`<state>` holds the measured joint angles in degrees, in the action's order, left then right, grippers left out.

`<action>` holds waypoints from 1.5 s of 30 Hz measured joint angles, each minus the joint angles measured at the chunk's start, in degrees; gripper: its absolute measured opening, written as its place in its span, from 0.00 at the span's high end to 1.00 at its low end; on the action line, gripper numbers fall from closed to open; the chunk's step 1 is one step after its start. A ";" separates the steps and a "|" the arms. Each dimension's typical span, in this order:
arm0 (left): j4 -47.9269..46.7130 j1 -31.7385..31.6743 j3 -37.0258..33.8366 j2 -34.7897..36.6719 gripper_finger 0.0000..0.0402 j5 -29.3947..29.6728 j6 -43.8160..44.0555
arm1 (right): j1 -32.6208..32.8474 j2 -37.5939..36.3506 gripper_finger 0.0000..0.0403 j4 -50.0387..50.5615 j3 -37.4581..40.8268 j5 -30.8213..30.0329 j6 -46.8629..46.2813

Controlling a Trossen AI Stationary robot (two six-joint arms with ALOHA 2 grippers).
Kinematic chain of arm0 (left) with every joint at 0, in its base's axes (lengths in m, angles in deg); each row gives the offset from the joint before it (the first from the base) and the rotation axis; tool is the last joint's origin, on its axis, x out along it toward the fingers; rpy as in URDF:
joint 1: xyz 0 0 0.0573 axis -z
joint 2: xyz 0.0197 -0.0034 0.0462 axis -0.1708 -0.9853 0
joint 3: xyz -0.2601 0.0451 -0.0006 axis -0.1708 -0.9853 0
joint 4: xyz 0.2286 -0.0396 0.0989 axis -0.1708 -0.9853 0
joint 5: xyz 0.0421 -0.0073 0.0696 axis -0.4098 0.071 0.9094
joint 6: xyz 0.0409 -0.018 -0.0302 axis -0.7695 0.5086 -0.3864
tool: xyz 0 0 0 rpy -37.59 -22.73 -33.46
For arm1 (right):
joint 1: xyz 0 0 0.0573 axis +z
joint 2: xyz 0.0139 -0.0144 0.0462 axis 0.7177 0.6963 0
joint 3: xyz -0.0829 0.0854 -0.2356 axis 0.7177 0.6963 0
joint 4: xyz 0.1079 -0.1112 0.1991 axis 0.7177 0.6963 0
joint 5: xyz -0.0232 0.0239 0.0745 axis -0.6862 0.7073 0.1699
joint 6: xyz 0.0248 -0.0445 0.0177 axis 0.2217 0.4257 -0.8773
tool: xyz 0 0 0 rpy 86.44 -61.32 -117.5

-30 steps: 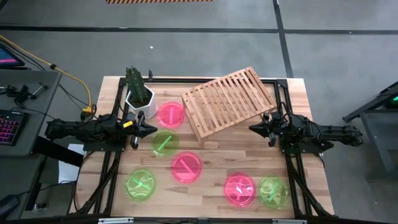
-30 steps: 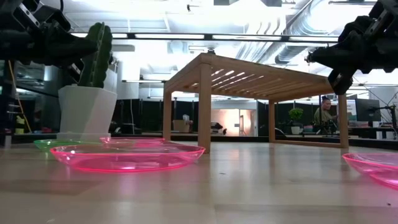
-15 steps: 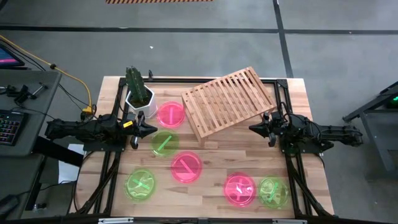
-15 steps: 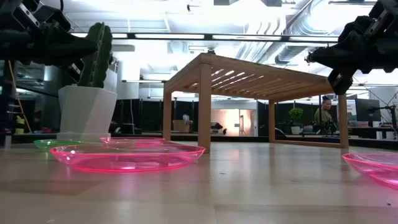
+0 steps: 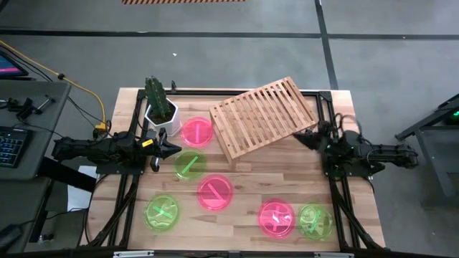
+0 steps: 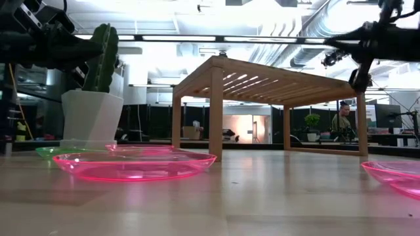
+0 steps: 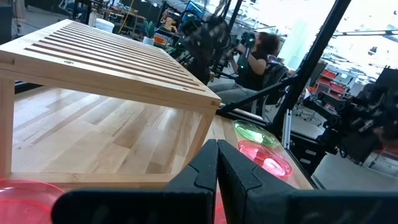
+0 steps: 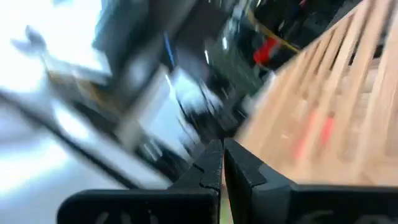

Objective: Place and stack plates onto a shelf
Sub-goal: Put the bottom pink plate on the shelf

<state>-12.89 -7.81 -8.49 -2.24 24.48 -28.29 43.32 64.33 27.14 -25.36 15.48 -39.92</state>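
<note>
The left gripper's (image 7: 217, 163) fingers are pressed together with nothing between them, and the right gripper's (image 8: 222, 163) fingers are likewise closed and empty. Nearest the front edge of the table (image 5: 244, 179), seen from above, lie a green plate (image 5: 163, 213) on the left and, on the right, a pink plate (image 5: 277, 218) just beside another green plate (image 5: 315, 220). A little farther in, near the middle, sits a second pink plate (image 5: 214, 192), with a third green plate (image 5: 189, 165) close behind it to the left. The left gripper (image 5: 170, 149) hangs just left of that green plate, its arm reaching in from the table's left side. Beyond it a third pink plate (image 5: 196, 132) rests beside a white pot holding a cactus (image 5: 158, 104). The wooden slatted shelf (image 5: 263, 117) stands at an angle toward the back right of the table, raised on its legs, with no plate on it. The right gripper (image 5: 301, 136) is at the shelf's near right corner, close to its edge. In the low view the shelf's (image 6: 262, 82) slatted top is bare, and a person (image 6: 342, 123) sits far back in the room.
</note>
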 joint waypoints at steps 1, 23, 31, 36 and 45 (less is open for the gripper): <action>0.02 0.00 0.00 0.00 1.00 0.00 0.01 | 0.00 0.00 1.00 -1.36 0.00 -2.02 -3.51; 0.02 0.00 0.00 0.01 1.00 0.00 0.01 | 18.66 39.95 1.00 21.09 -34.21 19.24 -7.63; 0.01 0.02 0.00 0.00 1.00 0.00 0.01 | 24.79 58.81 1.00 37.22 -43.34 23.43 -11.03; 0.02 0.01 0.00 0.00 1.00 0.00 0.01 | 28.00 65.30 1.00 37.94 -41.86 25.52 -14.69; 0.02 0.02 0.00 0.00 1.00 -0.02 0.01 | 33.18 64.47 0.82 24.38 -29.17 22.21 -23.36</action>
<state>-12.87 -7.79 -8.49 -2.24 24.46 -28.28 76.50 128.80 51.52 -54.53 37.69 -63.28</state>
